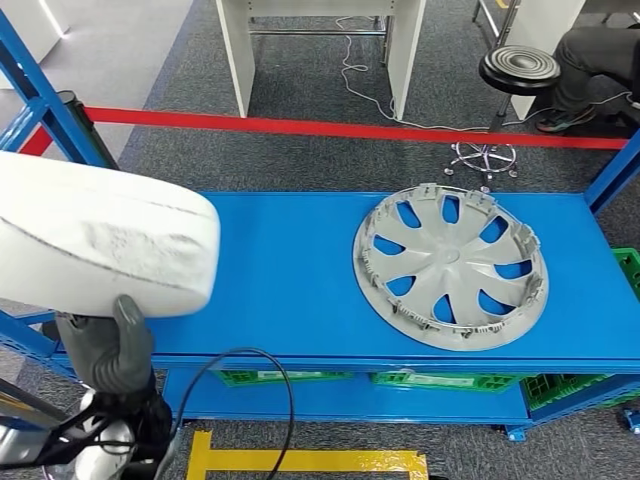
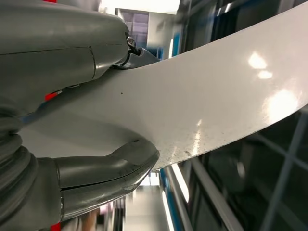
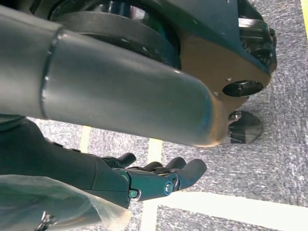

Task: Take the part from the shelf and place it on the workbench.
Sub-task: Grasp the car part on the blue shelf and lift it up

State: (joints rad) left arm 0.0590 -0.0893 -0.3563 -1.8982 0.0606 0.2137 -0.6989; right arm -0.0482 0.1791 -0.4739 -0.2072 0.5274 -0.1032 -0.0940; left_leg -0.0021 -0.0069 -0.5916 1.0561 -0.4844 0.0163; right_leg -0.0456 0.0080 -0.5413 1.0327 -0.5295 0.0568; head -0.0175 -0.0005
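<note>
My left hand point(image 1: 113, 345) grips a large white curved part point(image 1: 98, 235) at the far left, held above the left end of the blue shelf surface point(image 1: 287, 270). In the left wrist view the thick grey thumb point(image 2: 109, 168) presses one face of the white part point(image 2: 218, 96) and the fingers point(image 2: 72, 53) lie on its other face. My right hand point(image 3: 160, 178) hangs low over grey carpet, its dark fingers stretched out loosely and holding nothing.
A grey hubcap point(image 1: 450, 264) lies flat on the right half of the blue surface. Green crates point(image 1: 423, 380) sit on the level below. Blue uprights point(image 1: 45, 100) frame the left side. Behind are a red barrier belt point(image 1: 340, 130), a white table leg point(image 1: 238, 55) and a stool point(image 1: 519, 68).
</note>
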